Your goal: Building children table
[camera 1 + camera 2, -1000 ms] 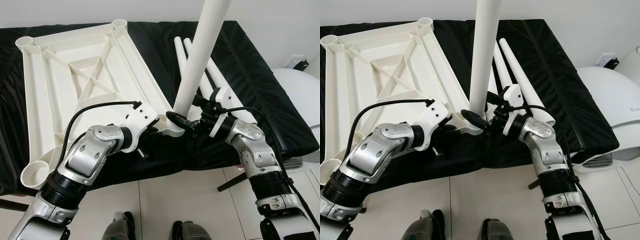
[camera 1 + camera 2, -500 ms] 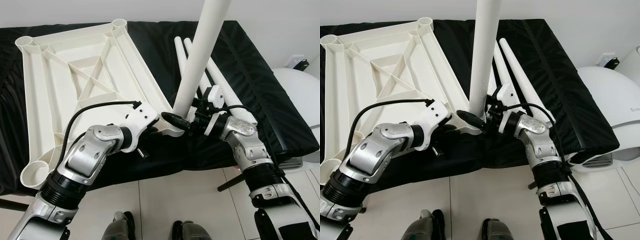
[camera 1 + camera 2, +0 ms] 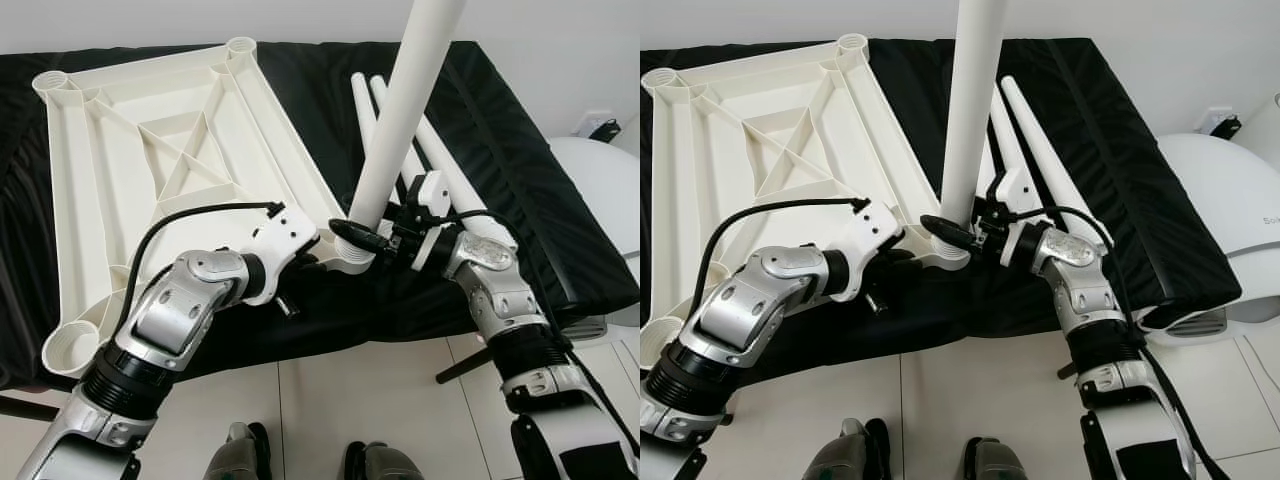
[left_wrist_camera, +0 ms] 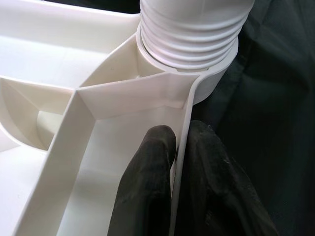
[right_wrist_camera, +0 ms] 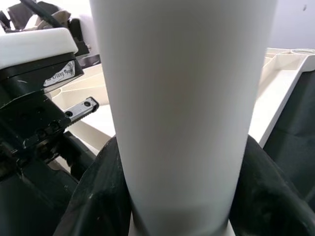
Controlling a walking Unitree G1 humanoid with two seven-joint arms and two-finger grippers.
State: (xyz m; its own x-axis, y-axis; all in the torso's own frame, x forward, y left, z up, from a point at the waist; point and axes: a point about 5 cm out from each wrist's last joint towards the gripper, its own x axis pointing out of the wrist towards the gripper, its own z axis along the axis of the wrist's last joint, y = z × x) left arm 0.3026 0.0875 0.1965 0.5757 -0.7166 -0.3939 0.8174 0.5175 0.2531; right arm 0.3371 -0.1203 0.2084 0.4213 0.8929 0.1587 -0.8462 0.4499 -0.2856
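The left gripper (image 4: 174,142) pinched the white tabletop (image 3: 150,150) rim between clenched fingers. The right gripper (image 3: 372,238) clasped the upright leg (image 3: 400,120) at its corner socket; three spare legs (image 3: 1040,150) lay just behind.

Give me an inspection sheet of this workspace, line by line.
Surface: black padded mat on a low platform, wrinkled at its near edge.
Job's things: white ribbed plastic tabletop lying underside up; white plastic leg upright in its near right corner socket, threads showing at the joint; three spare white legs lying on the mat.
Clutter: nothing seen.
Grippers: left gripper pinches the tabletop's rim wall by the socket; right gripper clasps the upright leg near its base.
Cables: black cable looping over the left forearm.
Surroundings: white tiled floor; white rounded appliance on the right.
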